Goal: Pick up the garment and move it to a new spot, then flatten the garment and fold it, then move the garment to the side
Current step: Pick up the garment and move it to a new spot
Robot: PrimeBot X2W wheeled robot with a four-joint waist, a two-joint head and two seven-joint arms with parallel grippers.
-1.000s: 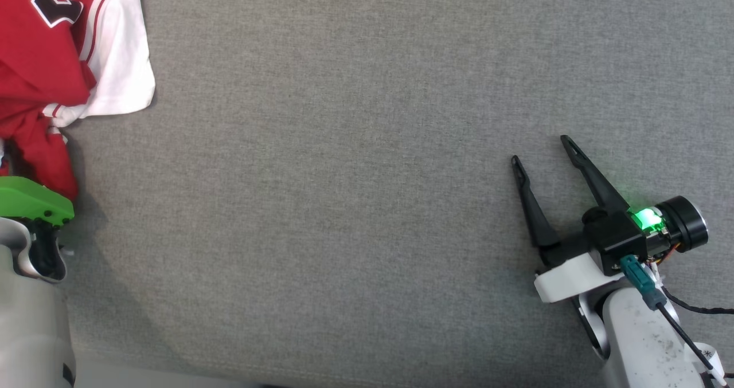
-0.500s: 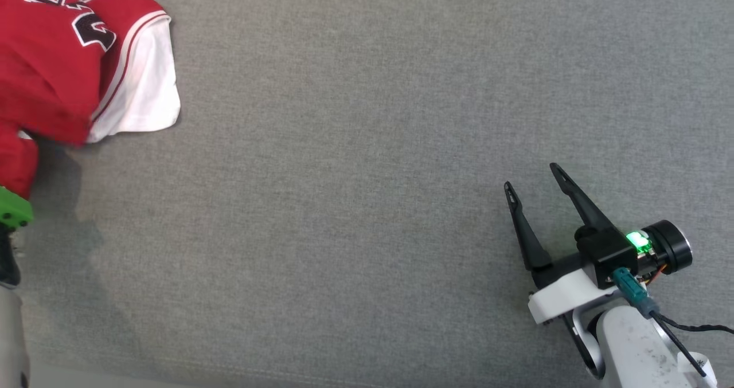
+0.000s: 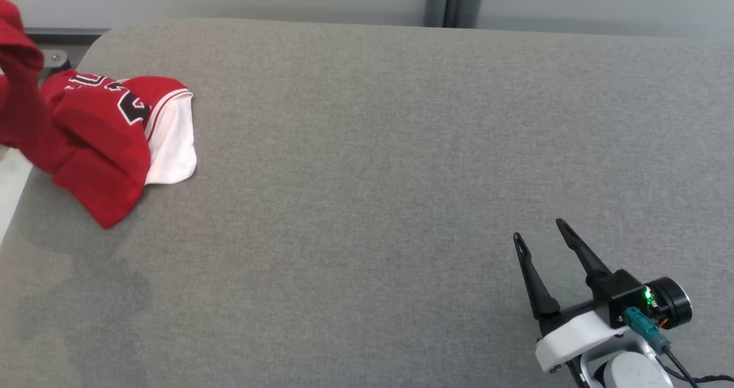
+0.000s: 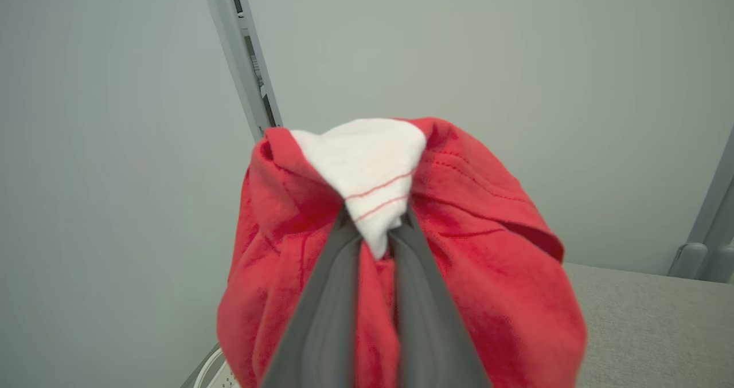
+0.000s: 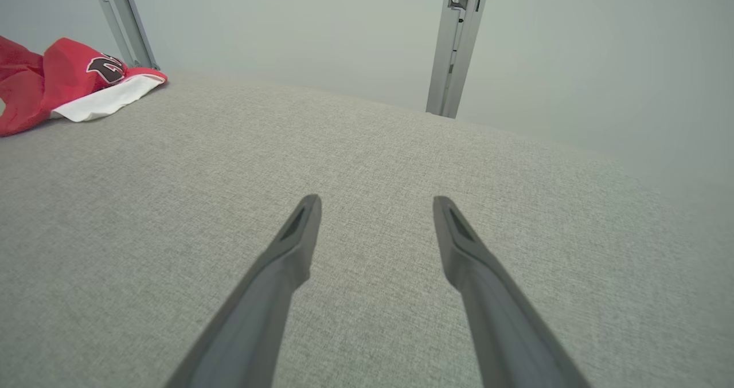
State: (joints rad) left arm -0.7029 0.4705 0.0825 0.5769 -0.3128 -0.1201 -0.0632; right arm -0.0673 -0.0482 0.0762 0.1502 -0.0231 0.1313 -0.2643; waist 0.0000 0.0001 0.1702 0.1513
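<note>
The garment (image 3: 100, 141) is a red jersey with white trim and dark lettering, bunched at the far left of the grey padded table (image 3: 373, 176). One end rises off the surface toward the upper left. In the left wrist view my left gripper (image 4: 375, 227) is shut on a red and white fold of the garment (image 4: 367, 164), which drapes over both fingers. My right gripper (image 3: 538, 228) stands open at the lower right of the table, far from the cloth, with nothing between its fingers (image 5: 298, 233). The right wrist view shows the garment (image 5: 74, 81) lying at its far left.
The table's rounded far edge (image 3: 367, 26) runs along a pale wall, with a grey post (image 3: 453, 1) behind it. Its left edge (image 3: 14, 204) lies just beside the garment. Metal uprights (image 5: 459, 38) stand beyond the table.
The head camera has tilted up, so the far edge and wall now show. My left gripper has closed on the garment and lifted one end of it. The right gripper stays open.
</note>
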